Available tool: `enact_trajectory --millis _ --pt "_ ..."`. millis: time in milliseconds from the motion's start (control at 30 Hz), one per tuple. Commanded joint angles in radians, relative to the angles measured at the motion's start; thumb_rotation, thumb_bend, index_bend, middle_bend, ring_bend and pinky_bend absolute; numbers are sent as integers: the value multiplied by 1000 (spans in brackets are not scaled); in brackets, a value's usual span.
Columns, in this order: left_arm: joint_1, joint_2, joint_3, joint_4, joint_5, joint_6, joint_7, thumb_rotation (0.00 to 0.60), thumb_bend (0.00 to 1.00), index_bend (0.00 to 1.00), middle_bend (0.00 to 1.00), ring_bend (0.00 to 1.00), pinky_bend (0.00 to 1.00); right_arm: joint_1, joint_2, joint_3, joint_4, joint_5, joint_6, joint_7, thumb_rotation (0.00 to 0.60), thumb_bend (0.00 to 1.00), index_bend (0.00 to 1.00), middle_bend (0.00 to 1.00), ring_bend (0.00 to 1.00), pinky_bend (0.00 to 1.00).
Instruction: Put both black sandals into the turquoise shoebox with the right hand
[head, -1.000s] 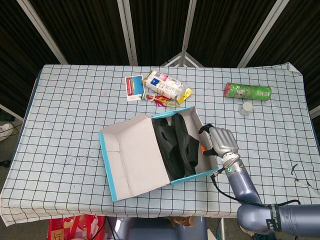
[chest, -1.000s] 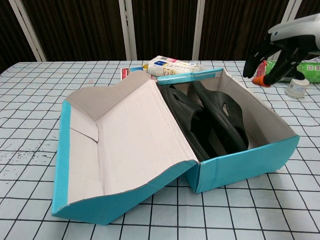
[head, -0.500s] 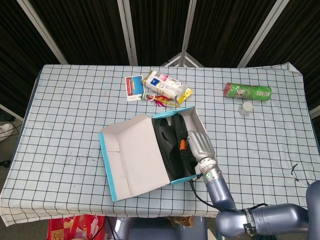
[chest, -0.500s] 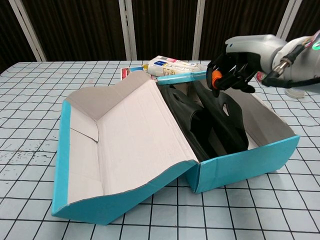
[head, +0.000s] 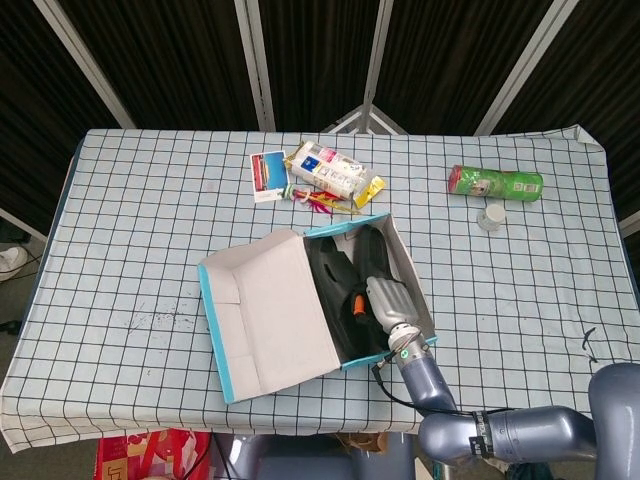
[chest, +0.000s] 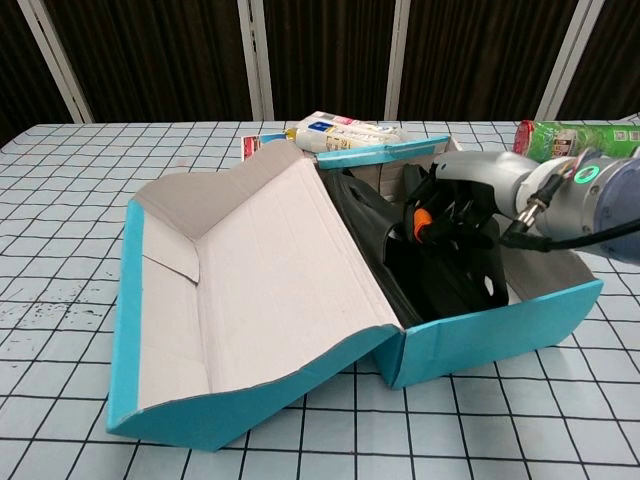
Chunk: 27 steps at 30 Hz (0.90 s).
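We see our right hand (head: 378, 303) reaching down inside the turquoise shoebox (head: 228, 375), its silver back turned up and its dark fingers (chest: 455, 215) curled down onto the black sandals (chest: 440, 275). From the chest view the fingertips lie against the upper surface of the nearer sandal, but we cannot tell whether they grip it or merely press on it, because the hand's own back hides the grasp. An orange spot (chest: 421, 222) shows on the inner side of the hand.

Both sandals lie in the box's tray directly under and just beyond the hand, side by side, resting against each other. The box's open lid (head: 270, 310) spreads away to the left of the hand, its pale inside facing up. The box's near turquoise wall (chest: 500, 335) stands just below the wrist.

Our left hand shows in neither view.

Beyond the hand and well apart from it, on the checked counter (head: 140, 230), a white snack packet (head: 322, 170) lies with a small card (head: 267, 172) to its left, a yellow sachet (head: 368, 191) to its right and a few red and yellow clips (head: 316, 200) just in front. Off to the hand's far right, a green canister (head: 495, 182) lies on its side, with a small white cap (head: 490, 217) near it.
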Motion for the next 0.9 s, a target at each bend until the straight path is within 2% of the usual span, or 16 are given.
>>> enact_trajectory --millis 33,167,233,333,367,400,500,600,667,733,800,833,900 --pt "1 0 0 -1 2 4 0 600 373 168 56 32 131 -13 -17 -10 25 -5 -16 -5 600 758 813 639 887 846" --pt "1 0 -2 1 -1 3 -4 600 373 168 56 32 131 -23 -10 4 14 -16 -12 0 600 758 813 638 887 846" --pt "-1 0 0 2 2 0 -3 600 374 168 56 32 131 -36 42 61 -67 -47 4 32 600 757 812 638 887 846" --pt "-1 0 2 1 7 1 -2 600 373 168 56 32 131 -57 106 112 -150 -56 -4 73 600 757 806 639 887 846" --pt "-1 0 3 -1 9 2 -1 600 373 168 56 32 131 -73 145 147 -201 -68 -22 114 600 757 765 629 880 843" --pt "-1 0 3 -1 10 3 -1 600 373 168 56 32 131 -82 167 159 -223 -71 -42 134 600 757 717 607 868 835" --pt "1 1 4 -4 14 8 -3 600 373 168 56 32 131 -137 286 223 -309 -87 -160 263 600 757 461 436 739 762" --pt "3 3 5 -5 15 9 -8 600 373 168 56 32 131 -227 431 253 -381 -165 -268 375 600 709 387 345 614 695" --pt "4 5 6 -6 16 9 -13 600 373 168 56 32 131 -281 512 235 -410 -240 -307 391 600 631 359 292 539 629" --pt "5 7 7 -7 17 9 -19 600 373 167 54 32 131 -344 589 186 -432 -349 -308 359 600 550 327 234 475 557" --pt "7 9 9 -9 18 10 -23 600 373 165 48 32 131 -413 646 108 -439 -488 -275 285 600 487 293 174 415 487" --pt "9 11 9 -11 21 14 -26 600 373 165 45 32 131 -462 678 40 -427 -576 -233 201 600 465 276 144 382 447" --pt "12 13 10 -13 26 21 -28 600 373 165 44 32 131 -542 679 -41 -418 -721 -149 134 600 438 259 103 326 384"
